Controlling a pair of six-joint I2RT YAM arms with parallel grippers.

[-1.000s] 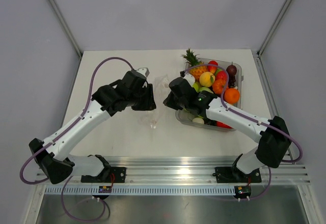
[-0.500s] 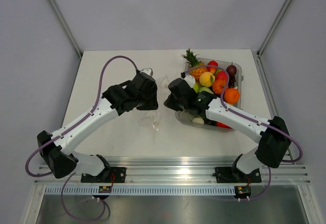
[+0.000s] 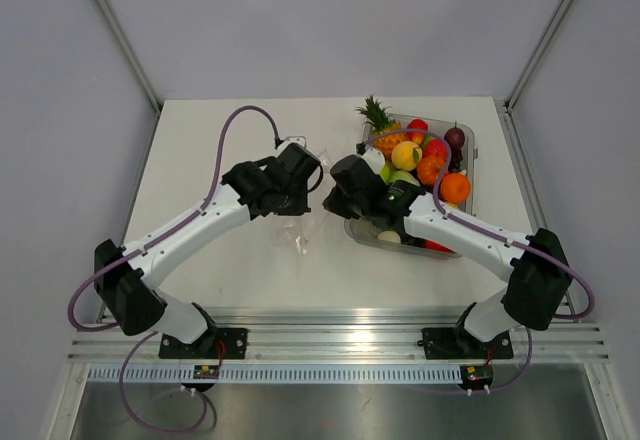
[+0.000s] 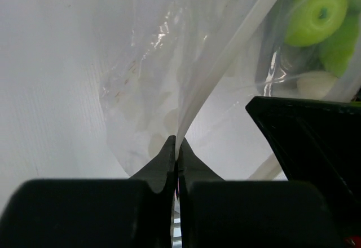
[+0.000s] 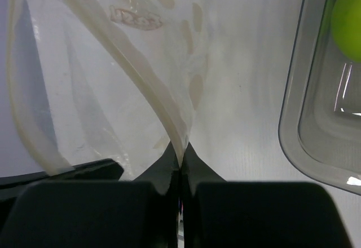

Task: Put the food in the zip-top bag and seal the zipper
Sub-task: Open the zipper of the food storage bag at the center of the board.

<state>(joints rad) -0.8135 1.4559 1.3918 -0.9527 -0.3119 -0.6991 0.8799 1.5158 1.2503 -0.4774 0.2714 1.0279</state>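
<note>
The clear zip-top bag (image 3: pixel 305 230) hangs crumpled between my two grippers over the table. My left gripper (image 3: pixel 303 185) is shut on the bag's mouth edge (image 4: pixel 194 98), its jaws pinched on the zipper strip (image 4: pixel 234 45). My right gripper (image 3: pixel 333 192) is shut on the other part of the zipper strip (image 5: pixel 155 96). The food (image 3: pixel 415 160) lies in the rigid clear tray (image 3: pixel 468 145) at the right: pineapple, yellow, red and orange pieces, dark grape, green apples (image 4: pixel 316 12). I see no food inside the bag.
The tray's rim (image 5: pixel 293 129) lies just right of my right gripper, with a green piece (image 5: pixel 347 20) inside. The right gripper's black body (image 4: pixel 307 141) sits close to my left gripper. Metal frame posts stand at the table's back corners.
My left arm has moved right and toward the right gripper, and its gripper has just closed on the bag's edge. The bag has bunched up between the grippers. The right arm has barely moved.
</note>
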